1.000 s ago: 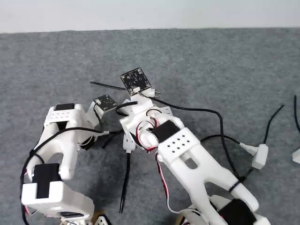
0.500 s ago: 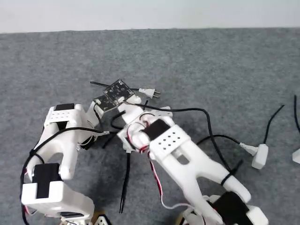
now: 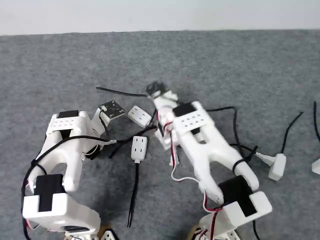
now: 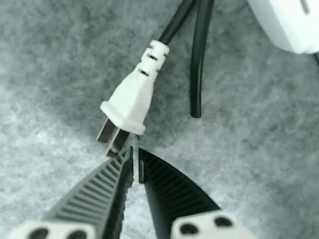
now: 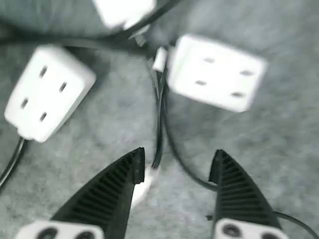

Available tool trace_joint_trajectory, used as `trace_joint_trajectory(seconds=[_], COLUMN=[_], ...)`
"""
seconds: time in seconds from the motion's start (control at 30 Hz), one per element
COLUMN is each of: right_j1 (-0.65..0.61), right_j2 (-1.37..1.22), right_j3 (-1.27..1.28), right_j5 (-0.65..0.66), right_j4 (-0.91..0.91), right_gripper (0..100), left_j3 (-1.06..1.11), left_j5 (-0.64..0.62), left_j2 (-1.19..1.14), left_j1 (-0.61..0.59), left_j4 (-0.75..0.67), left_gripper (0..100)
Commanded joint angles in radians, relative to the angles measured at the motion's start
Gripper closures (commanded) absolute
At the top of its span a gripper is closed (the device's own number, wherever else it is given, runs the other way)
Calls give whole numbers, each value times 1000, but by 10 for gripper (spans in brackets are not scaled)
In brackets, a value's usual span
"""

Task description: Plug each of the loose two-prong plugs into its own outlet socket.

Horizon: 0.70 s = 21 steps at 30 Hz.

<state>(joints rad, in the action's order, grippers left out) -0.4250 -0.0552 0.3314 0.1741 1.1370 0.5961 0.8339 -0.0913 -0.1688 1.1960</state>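
Two white outlet sockets lie mid-table, one behind the other. In the right wrist view the same two sockets lie just ahead of my right gripper, which is open and holds nothing, with black cables between them. My left gripper is shut on nothing, its tips right at the prongs of a white two-prong plug lying on the carpet. Another white plug on a black cable lies far right.
Black cables loop over the grey carpet around the right arm. The left arm stands at the left. A white object sits at the right edge, and a socket corner lies beyond the left gripper's plug.
The right arm swung to the right and turned, uncovering both sockets. The left arm kept still.
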Motion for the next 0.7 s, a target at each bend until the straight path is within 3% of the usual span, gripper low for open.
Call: trace_joint_trajectory(seconds=[0.0,0.17,0.43,0.6,0.67], right_j1=[12,10,-18,-12,-13], right_j2=[42,130,311,271,236], right_j3=[-78,-6,267,324,321], right_j5=[-5,-167,-216,-160,-161], right_j4=[44,62,-96,-188,-203], right_gripper=[860,998,991,982,934], left_j3=[-5,-4,-4,-4,-4], left_j5=[-12,-12,-12,-12,-12], left_j2=[9,14,17,17,17], left_j1=[-6,-23,-28,-28,-28], left_j4=[-15,-17,-17,-17,-17], left_gripper=[988,988,988,988,988])
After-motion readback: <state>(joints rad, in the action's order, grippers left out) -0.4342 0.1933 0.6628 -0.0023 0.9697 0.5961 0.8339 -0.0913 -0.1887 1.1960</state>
